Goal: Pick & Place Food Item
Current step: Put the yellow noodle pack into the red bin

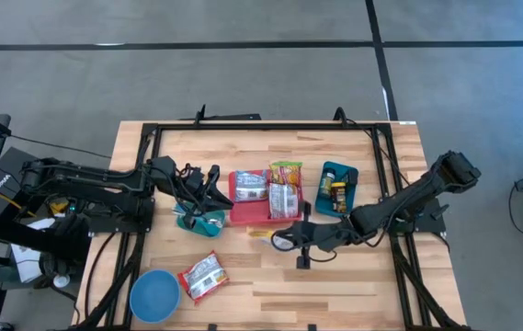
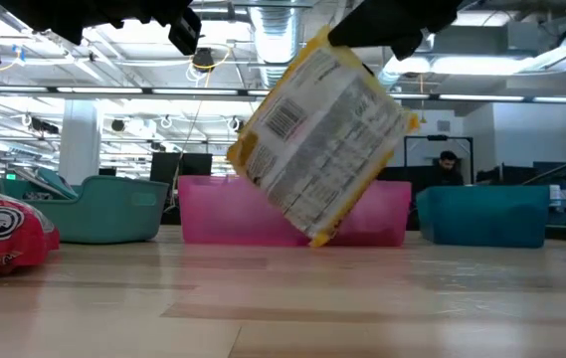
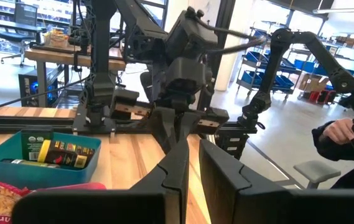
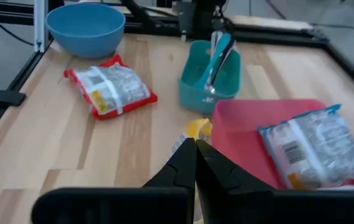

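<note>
Low view gives us the right gripper (image 2: 382,35) pinching a yellow food packet (image 2: 322,144) aloft, tilted before the pink tray (image 2: 213,209), while our left gripper (image 1: 208,188), nearly closed, hovers over the teal bin (image 1: 197,221).

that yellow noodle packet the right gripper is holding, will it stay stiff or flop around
Probably stiff: the yellow packet hangs tilted but unbent from the right gripper, pinched at one edge. It looks light, a thin crinkly wrapper. Its glossy film may slip.
</note>
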You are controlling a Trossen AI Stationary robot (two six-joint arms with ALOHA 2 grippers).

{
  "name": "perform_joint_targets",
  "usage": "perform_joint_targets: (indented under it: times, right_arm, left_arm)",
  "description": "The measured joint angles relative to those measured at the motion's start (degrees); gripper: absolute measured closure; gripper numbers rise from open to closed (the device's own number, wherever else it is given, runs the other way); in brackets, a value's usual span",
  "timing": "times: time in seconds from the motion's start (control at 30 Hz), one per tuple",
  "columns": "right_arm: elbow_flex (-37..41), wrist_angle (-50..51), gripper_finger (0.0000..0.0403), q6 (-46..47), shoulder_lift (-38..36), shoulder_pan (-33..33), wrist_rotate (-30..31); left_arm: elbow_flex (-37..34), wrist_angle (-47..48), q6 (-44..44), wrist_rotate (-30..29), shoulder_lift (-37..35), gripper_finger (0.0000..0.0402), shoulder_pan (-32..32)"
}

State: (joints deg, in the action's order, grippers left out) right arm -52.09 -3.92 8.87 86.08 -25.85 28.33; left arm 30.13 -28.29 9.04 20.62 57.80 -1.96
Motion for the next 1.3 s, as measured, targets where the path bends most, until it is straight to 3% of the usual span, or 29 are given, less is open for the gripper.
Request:
perform_joint_targets:
  times: [0.77,1.3]
  right_arm:
    - [-8.3,2.0,0.0403,-11.9,0.0,7.4,1.8]
    - [-9.3,3.5,0.0403,-13.5,-0.5,12.8,1.5]
  left_arm:
    - [0.0,0.4,0.0,0.0,0.0,0.0369,0.0]
    - [0.0,0.4,0.0,0.0,0.0,0.0369,0.0]
